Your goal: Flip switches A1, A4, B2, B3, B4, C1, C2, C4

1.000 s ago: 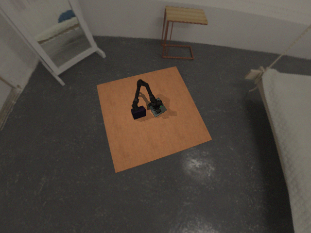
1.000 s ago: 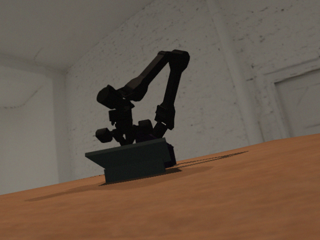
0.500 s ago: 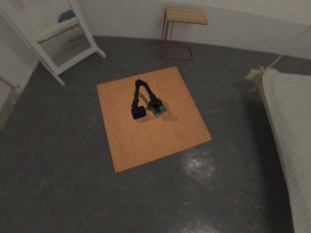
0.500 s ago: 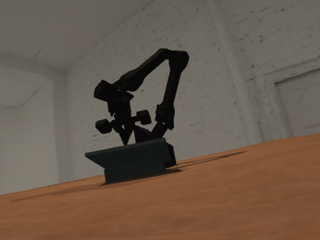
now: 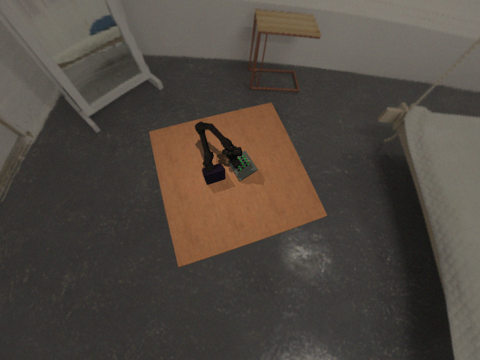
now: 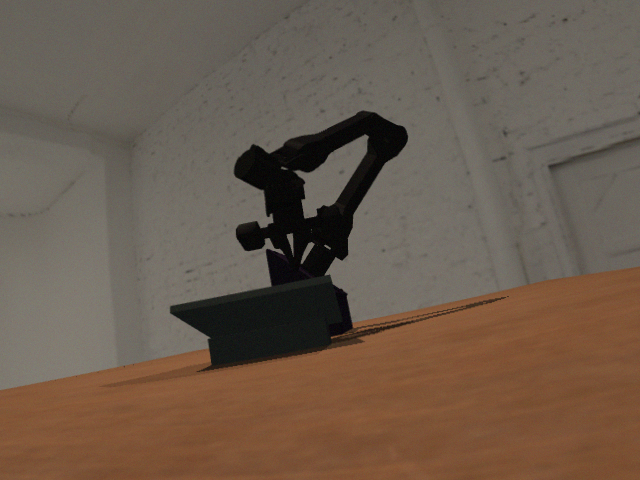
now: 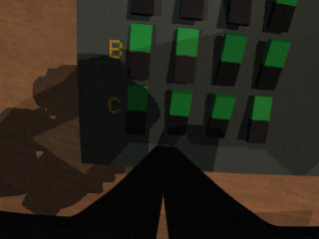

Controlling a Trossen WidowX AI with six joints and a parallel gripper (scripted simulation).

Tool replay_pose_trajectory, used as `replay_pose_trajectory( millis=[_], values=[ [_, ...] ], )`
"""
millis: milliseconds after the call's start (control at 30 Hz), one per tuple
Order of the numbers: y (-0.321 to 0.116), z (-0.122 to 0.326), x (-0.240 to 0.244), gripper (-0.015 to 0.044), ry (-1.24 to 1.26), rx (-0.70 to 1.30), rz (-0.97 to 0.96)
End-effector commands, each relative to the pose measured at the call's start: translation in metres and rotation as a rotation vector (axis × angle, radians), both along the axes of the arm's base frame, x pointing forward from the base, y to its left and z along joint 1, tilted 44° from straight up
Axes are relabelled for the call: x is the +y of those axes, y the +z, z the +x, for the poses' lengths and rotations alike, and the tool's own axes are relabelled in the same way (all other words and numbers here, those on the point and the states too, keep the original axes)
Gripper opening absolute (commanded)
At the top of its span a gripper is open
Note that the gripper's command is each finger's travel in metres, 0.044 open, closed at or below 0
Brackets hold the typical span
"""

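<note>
The grey switch panel (image 5: 248, 173) (image 6: 268, 317) (image 7: 304, 124) stands in front of the arm. My gripper (image 5: 235, 166) (image 6: 295, 268) (image 7: 164, 155) is shut and empty. Its tips appear a little above the panel, on the arm's side of row C, near column 2. In the wrist view, C1 (image 7: 137, 111), C2 (image 7: 179, 113), C3 (image 7: 220, 116), C4 (image 7: 259, 119), B1 (image 7: 140, 52), B2 (image 7: 186, 55), B3 (image 7: 230, 60) and B4 (image 7: 273, 65) each show a green far half and a dark near half. Row A is cut off above. Which ends are raised is hard to tell.
The arm's dark purple base block (image 5: 214, 175) stands close beside the panel on the square wooden surface (image 5: 271, 205). The arm's shadow falls over the panel's left side and C1. A side table (image 5: 286, 24) and a mirror (image 5: 97, 61) stand farther off.
</note>
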State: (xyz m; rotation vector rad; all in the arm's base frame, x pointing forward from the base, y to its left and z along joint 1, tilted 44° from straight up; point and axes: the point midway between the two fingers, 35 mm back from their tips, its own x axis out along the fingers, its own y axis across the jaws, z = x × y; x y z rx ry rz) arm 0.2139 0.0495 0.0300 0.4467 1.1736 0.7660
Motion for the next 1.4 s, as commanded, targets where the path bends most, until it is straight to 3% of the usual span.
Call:
replay_pose_trajectory(
  millis=[0,300,1367],
  values=[
    [0.005,-0.018,0.012,0.0000,0.001,0.010,0.006],
    [-0.018,-0.013,0.039,0.0000,-0.017,-0.008,0.016],
    [-0.033,-0.009,0.057,0.0000,-0.017,-0.008,0.017]
  ],
)
